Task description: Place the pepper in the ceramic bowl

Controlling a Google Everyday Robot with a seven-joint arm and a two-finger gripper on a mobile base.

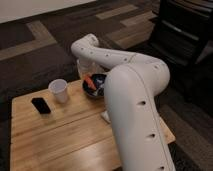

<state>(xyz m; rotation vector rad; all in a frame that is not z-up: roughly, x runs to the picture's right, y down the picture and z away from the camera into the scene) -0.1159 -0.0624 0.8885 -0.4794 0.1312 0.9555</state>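
The orange-red pepper (89,80) lies tilted at the left inner edge of the dark blue ceramic bowl (98,88), which sits at the far side of the wooden table (60,135). My gripper (86,70) hangs straight down from the bent white arm, just above the pepper and the bowl's left rim. I cannot tell whether the pepper still touches the gripper. The arm's big white links hide the right part of the bowl.
A white cup (59,90) stands left of the bowl. A flat black phone (40,105) lies further left near the table's edge. A white block (104,117) peeks out from behind the arm. Dark carpet and a dark cabinet (182,35) lie beyond.
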